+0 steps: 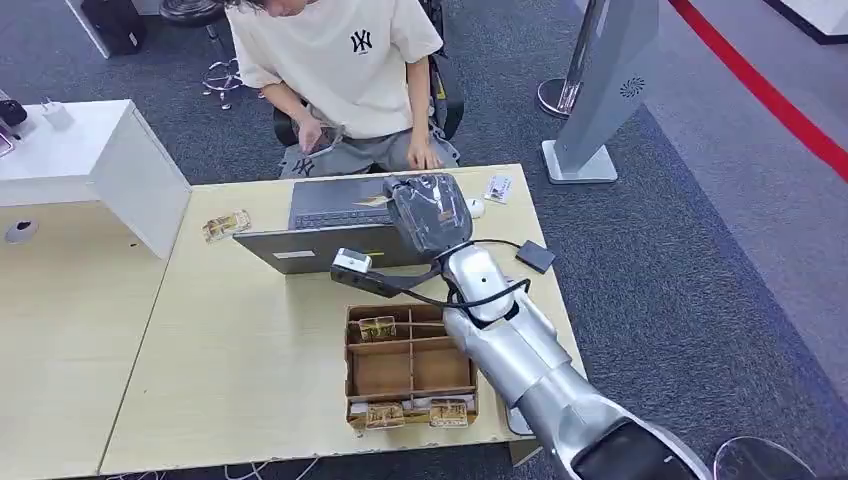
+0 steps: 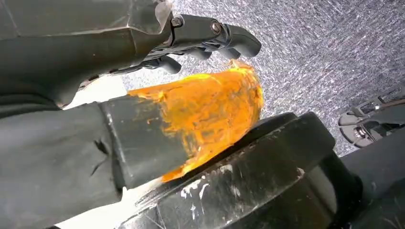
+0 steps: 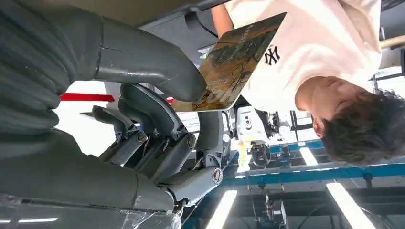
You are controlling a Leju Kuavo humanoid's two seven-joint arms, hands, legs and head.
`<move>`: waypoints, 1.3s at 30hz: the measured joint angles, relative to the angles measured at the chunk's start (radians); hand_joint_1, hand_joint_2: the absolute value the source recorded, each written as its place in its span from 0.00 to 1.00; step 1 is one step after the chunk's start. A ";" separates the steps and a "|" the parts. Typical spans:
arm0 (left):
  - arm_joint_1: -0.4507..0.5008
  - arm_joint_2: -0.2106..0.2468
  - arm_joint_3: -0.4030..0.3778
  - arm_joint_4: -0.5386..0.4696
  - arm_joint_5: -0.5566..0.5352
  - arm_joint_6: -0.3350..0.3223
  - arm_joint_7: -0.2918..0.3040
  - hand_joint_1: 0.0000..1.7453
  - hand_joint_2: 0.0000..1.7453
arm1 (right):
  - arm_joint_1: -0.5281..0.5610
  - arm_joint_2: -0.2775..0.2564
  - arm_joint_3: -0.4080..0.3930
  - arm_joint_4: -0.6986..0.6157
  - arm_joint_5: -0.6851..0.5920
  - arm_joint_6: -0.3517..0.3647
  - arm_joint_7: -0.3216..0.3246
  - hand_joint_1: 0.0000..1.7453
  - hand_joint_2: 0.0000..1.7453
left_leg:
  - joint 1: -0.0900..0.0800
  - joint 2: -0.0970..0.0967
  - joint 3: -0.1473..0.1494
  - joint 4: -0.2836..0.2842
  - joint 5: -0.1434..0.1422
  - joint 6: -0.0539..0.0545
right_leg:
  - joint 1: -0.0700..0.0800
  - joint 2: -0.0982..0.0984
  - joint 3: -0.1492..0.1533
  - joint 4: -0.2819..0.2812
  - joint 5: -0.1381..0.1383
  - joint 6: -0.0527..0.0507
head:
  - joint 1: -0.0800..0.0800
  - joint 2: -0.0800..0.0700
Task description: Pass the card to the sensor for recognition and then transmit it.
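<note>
- the right hand (image 1: 428,210) reaches out over the laptop (image 1: 340,225), raised above its keyboard and on the person's side of it.
- in the right wrist view, the right hand (image 3: 157,119) pinches a card (image 3: 236,64) between the thick grey thumb and the darker fingers (image 3: 148,107); the card juts out past the fingertips toward the person (image 3: 315,52).
- in the head view a tan edge of the card (image 1: 375,201) shows just beside the hand, over the laptop's keys.
- the left hand (image 2: 200,40) hangs over grey carpet with its fingers curled in and nothing in them.
- a small black sensor pad (image 1: 535,257) lies on the table (image 1: 230,340) to the right of the laptop, its cable running back toward it.
- a cardboard divider tray (image 1: 410,368) sits in front of the laptop, nearer the robot, with small clear boxes in several compartments.
- another clear box lies just left of the laptop.
- the person (image 1: 340,70) sits behind the laptop, at the table's far edge.
</note>
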 joint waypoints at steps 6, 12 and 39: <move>0.000 0.000 0.000 0.000 0.000 0.000 0.000 0.00 0.00 | 0.005 -0.001 -0.002 -0.005 0.055 0.000 0.010 1.00 1.00 | 0.000 0.000 0.000 0.000 0.000 0.000 | 0.000 0.000 0.000 0.000 0.000 0.000 | 0.000 0.000; 0.000 0.000 0.000 0.000 0.002 0.000 0.000 0.00 0.00 | 0.011 -0.006 -0.002 -0.012 0.088 0.000 0.011 1.00 1.00 | 0.000 0.000 0.000 0.000 0.000 0.000 | 0.000 0.000 0.000 0.000 0.000 0.000 | 0.000 0.000; 0.000 0.005 0.000 0.000 0.006 0.002 -0.003 0.00 0.00 | 0.027 -0.007 -0.008 -0.021 0.090 0.000 0.010 1.00 1.00 | 0.000 0.000 0.000 0.000 0.000 0.000 | 0.000 0.000 0.000 0.000 0.000 0.000 | 0.000 0.000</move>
